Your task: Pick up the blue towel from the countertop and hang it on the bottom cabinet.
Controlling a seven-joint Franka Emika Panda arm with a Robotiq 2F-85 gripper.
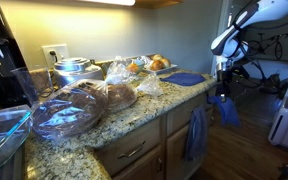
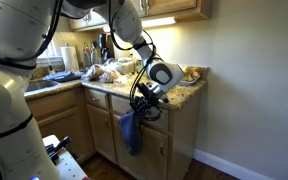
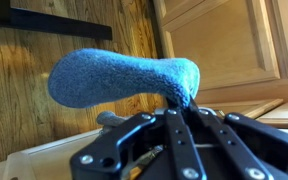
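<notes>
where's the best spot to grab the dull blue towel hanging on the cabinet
Likely its upper part, near where it hangs: the dull towel drapes limp down the cabinet front, so come from the room side, pinching a fold.

blue towel (image 1: 224, 108): limp, hanging from hand (image 1: 222, 90) (pinched at top) | off countertop (image 1: 149, 112) | near bottom cabinet (image 1: 149, 150)

Table (image 1: 134, 118) top is jammed: bagged bread (image 1: 89, 100), bowls (image 1: 72, 68), a flat blue mat (image 1: 184, 78) at the end, so barely any room up there. Off the edge it's open; the claw (image 1: 222, 88) hangs in free air over bare floor (image 1: 246, 150) with the blue towel (image 1: 225, 108) dangling from it. Just a duller towel (image 1: 196, 130) draped on the cabinet (image 1: 134, 152) front close by.
</notes>
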